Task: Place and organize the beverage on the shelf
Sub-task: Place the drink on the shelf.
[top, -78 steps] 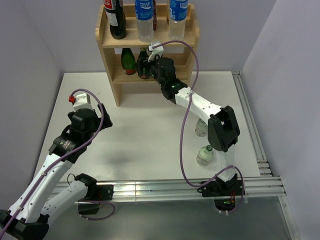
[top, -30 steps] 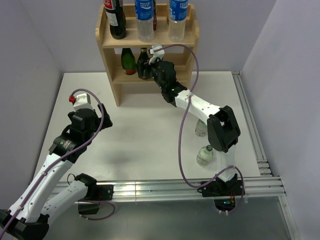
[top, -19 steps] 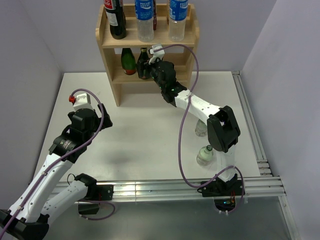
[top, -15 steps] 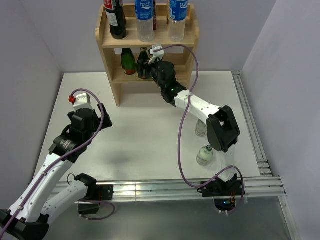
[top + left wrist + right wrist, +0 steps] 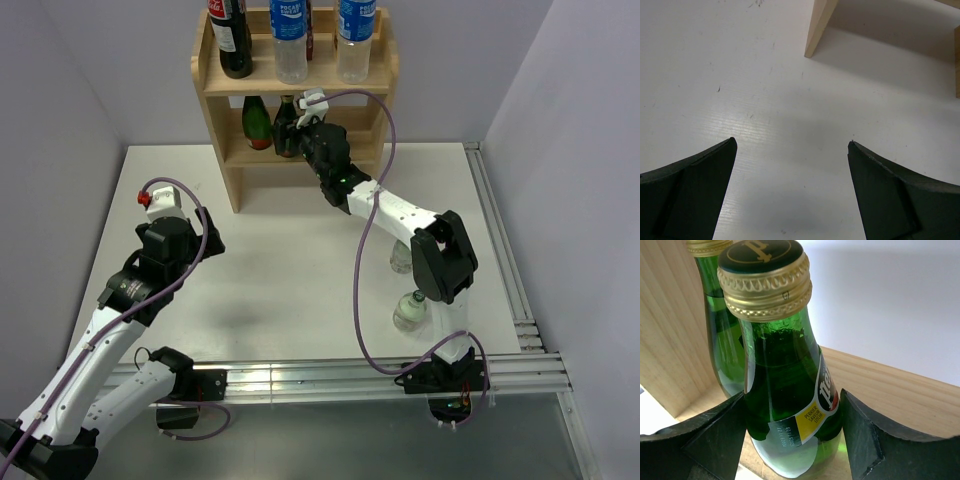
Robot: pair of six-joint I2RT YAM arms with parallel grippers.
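Note:
The light wood shelf point(image 5: 215, 85) stands at the back of the table. On its middle board point(image 5: 900, 390) a green glass bottle point(image 5: 785, 380) with a gold cap stands upright. My right gripper point(image 5: 792, 405) is shut on its lower body, one finger against each side. From above, that gripper point(image 5: 296, 135) reaches into the middle tier and the held bottle point(image 5: 286, 125) is beside a second green bottle point(image 5: 257, 122). My left gripper point(image 5: 791, 145) hangs open over bare table, nothing between its fingers.
The top tier holds a dark cola bottle point(image 5: 232, 40) and two clear blue-labelled bottles point(image 5: 289, 40) point(image 5: 355, 40). Two clear bottles point(image 5: 410, 310) point(image 5: 401, 255) stand on the table by the right arm. A shelf leg point(image 5: 817, 27) is ahead of the left gripper.
The right gripper is still in the middle tier with the green bottle. The left arm has not moved.

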